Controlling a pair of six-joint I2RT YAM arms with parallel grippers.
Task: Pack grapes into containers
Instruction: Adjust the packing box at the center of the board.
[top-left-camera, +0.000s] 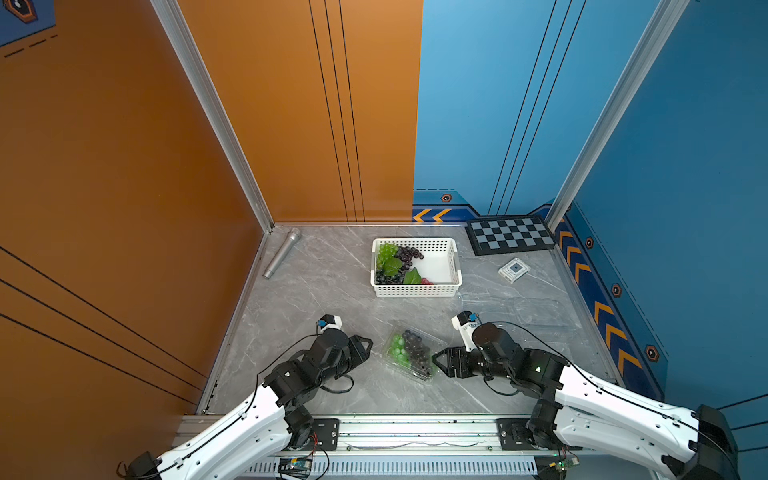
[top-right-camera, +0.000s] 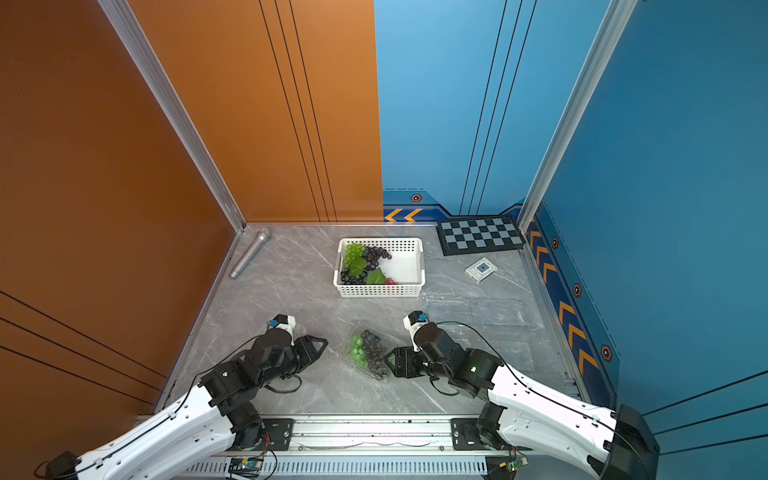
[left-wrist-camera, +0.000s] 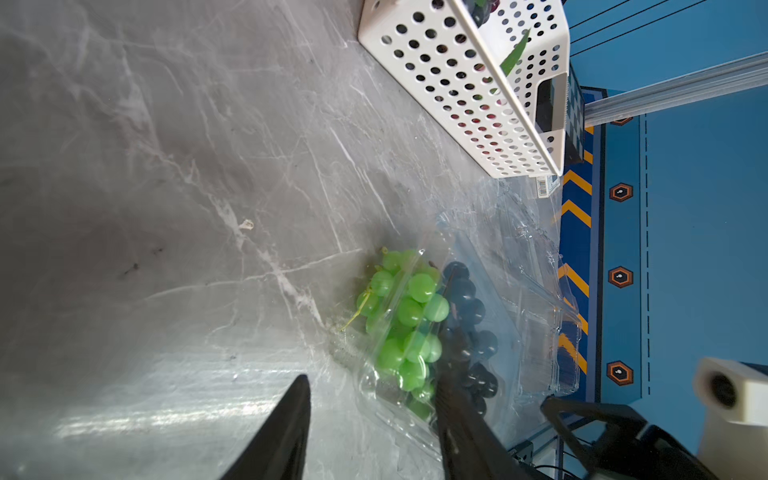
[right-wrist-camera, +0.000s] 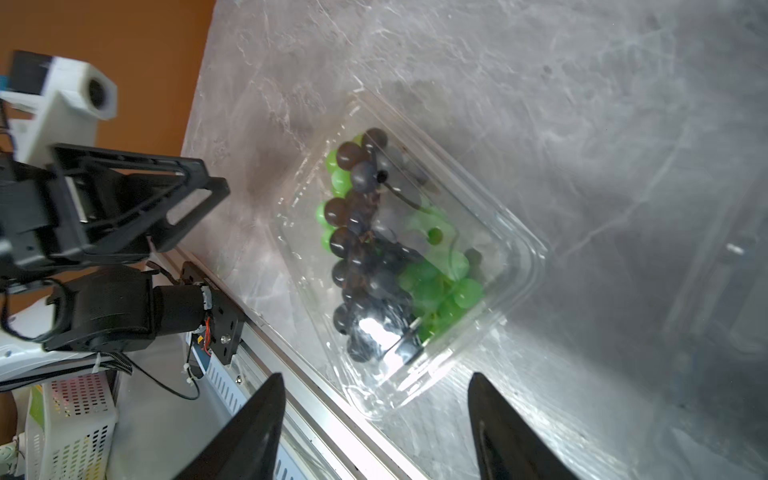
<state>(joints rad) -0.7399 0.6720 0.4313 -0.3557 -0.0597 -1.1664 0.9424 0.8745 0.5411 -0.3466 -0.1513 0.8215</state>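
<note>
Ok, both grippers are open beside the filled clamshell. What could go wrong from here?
1. Whether the lid of the filled clamshell is latched cannot be seen; it might spring open when moved.
2. The left gripper and right gripper flank it closely, so either may knock it while pulling away.
3. The empty clear clamshells lie close by the right arm and are hard to see; a swing might sweep them.

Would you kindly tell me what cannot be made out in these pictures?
- Empty containers: nearly invisible in both top views; their count is unclear.
- Red grapes: mostly hidden by the basket wall and a leaf in both top views.
- Packed container: glare in the right wrist view hides whether its lid is latched.
- Small box: print too small in both top views.
</note>
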